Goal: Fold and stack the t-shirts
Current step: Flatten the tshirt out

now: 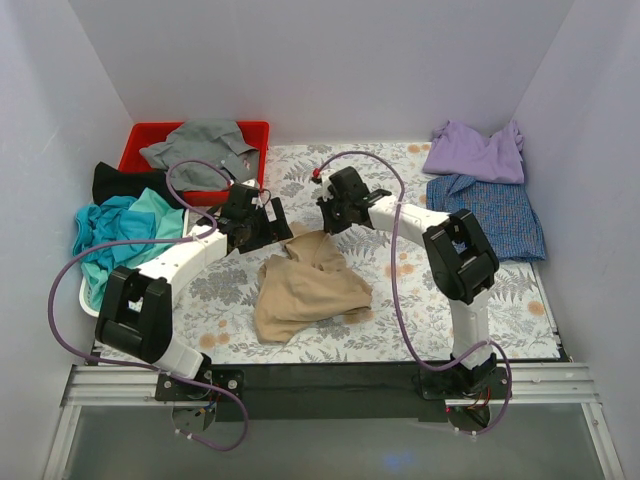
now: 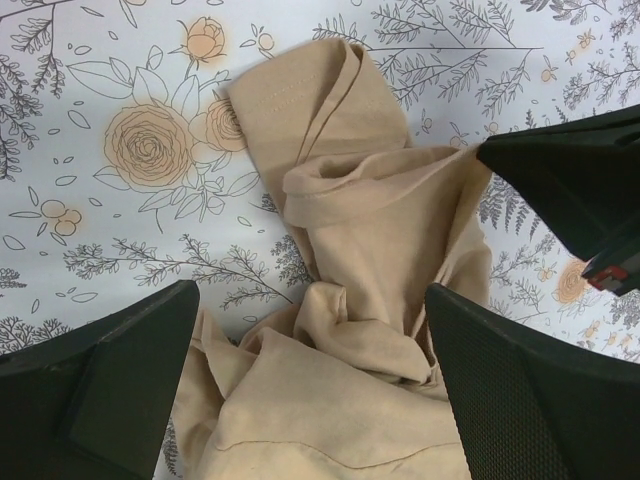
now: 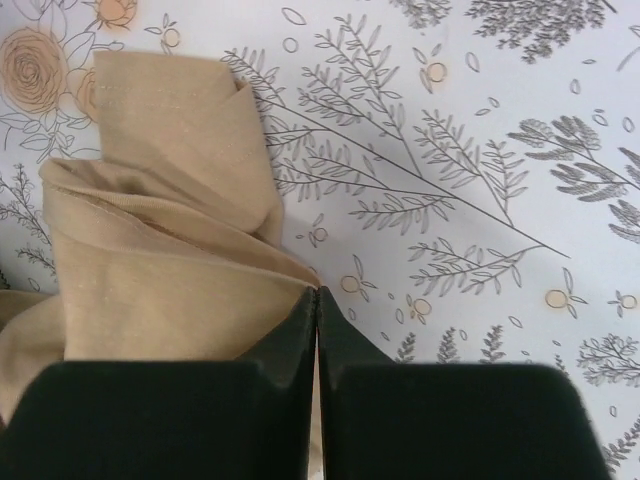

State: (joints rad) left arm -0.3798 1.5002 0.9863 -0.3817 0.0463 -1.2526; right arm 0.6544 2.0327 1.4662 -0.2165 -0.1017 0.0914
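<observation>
Now, right fingers (image 3: 285, 400) are pinched shut on the tan shirt's (image 1: 310, 290) far edge. Left fingers (image 2: 120, 390) hang spread wide over its bunched middle. Shirt trails toward the bases.

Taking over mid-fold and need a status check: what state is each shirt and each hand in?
tan t-shirt: crumpled, unfolded, mid-table
right hand: shut on the tan t-shirt's edge
left hand: open, above the tan t-shirt
lavender t-shirt: loose, unfolded, far right
blue-checked t-shirt: lying flat by the lavender one
grey t-shirt: heaped in the red bin
black t-shirt: bunched beside the bin
teal t-shirt: heaped, left edge
</observation>
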